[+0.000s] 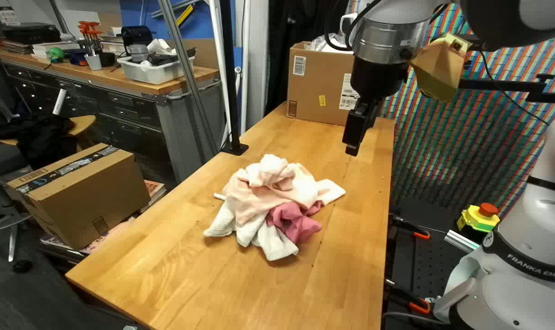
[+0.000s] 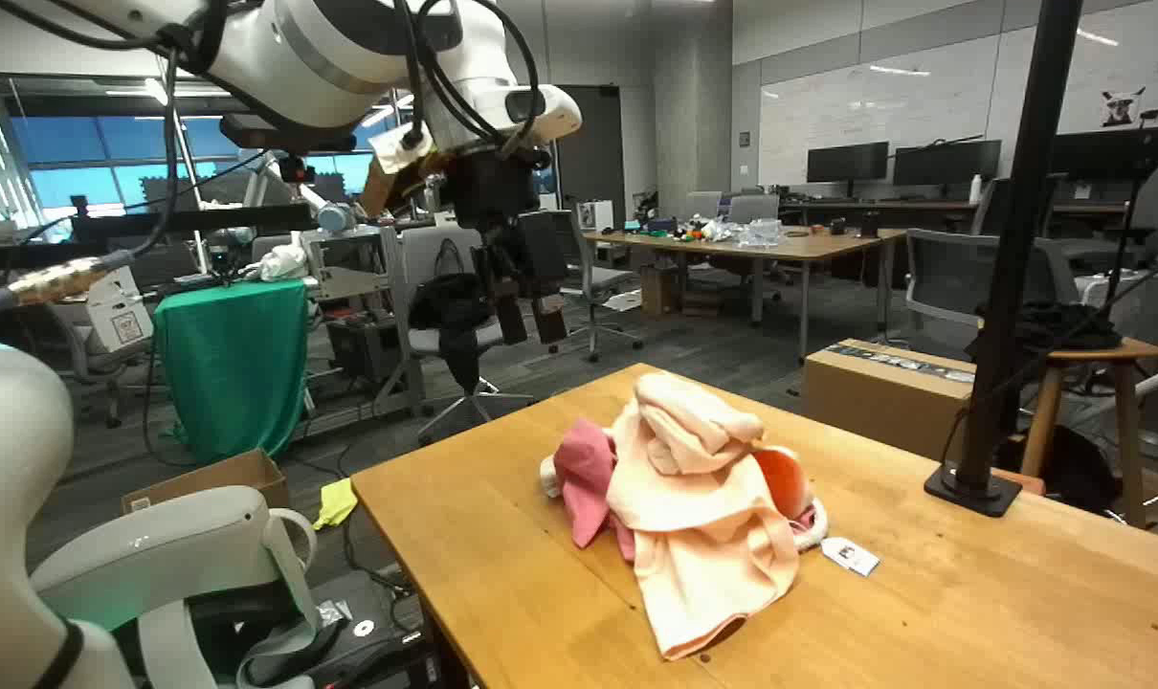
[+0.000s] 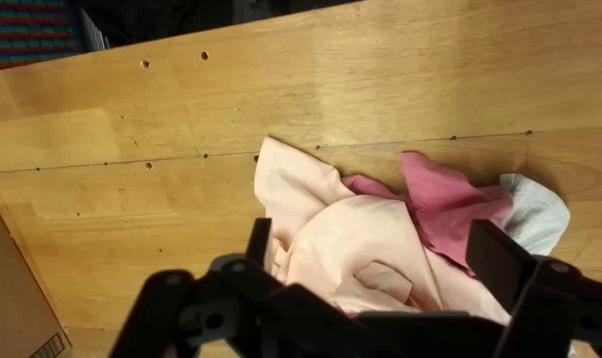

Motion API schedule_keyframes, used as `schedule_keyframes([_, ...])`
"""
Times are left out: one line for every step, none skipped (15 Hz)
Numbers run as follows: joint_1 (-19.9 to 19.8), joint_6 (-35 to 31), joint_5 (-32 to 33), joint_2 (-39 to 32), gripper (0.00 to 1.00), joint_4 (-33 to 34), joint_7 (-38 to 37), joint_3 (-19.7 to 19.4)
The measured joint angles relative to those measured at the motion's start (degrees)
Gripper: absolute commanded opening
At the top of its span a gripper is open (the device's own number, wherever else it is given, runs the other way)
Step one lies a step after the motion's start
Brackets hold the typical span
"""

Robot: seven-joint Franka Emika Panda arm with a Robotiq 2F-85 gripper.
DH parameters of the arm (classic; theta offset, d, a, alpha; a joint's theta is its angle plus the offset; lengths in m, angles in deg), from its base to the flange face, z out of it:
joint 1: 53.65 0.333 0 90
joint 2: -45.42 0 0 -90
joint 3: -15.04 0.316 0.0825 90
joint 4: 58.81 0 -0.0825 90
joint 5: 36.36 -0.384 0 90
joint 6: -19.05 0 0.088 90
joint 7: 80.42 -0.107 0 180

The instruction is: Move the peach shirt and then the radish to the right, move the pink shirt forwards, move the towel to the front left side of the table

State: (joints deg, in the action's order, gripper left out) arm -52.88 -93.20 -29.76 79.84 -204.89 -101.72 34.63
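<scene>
Overlapping: two shirts (image 1: 259, 199) (image 1: 296, 222), one towel (image 1: 277, 243)

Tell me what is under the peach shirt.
Parts of the pink shirt and the towel stick out from under the peach shirt. Their covered parts, and anything else beneath, cannot be seen.

Windows (image 2: 62, 144) glow blue at the back, a whiteboard (image 2: 857, 110) stretches along the pale wall (image 2: 809, 38), dark monitors (image 2: 952, 165) line up before it, office chairs (image 2: 952, 287) dot the dark floor (image 2: 723, 349), and here, black drawers (image 1: 124, 114) sit under a wooden worktop (image 1: 87, 74)!
</scene>
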Motion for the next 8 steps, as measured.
schedule_keyframes([0.00, -0.03, 0.00, 0.01, 1.00, 0.18, 0.00, 0.00])
schedule_keyframes([0.00, -0.03, 0.00, 0.02, 1.00, 0.38, 0.00, 0.00])
schedule_keyframes([0.00, -0.03, 0.00, 0.04, 1.00, 0.48, 0.00, 0.00])
schedule_keyframes([0.12, 0.02, 0.00, 0.02, 1.00, 0.43, 0.00, -0.17])
schedule_keyframes([0.34, 0.05, 0.03, -0.08, 1.00, 0.27, 0.10, -0.53])
schedule_keyframes([0.48, 0.09, 0.22, -0.26, 1.00, 0.21, 0.51, -0.98])
schedule_keyframes([0.59, 0.09, 0.69, -0.55, 1.00, 0.27, 1.46, -1.59])
schedule_keyframes([0.66, 0.09, 1.39, -0.96, 1.00, 0.51, 2.99, -2.42])
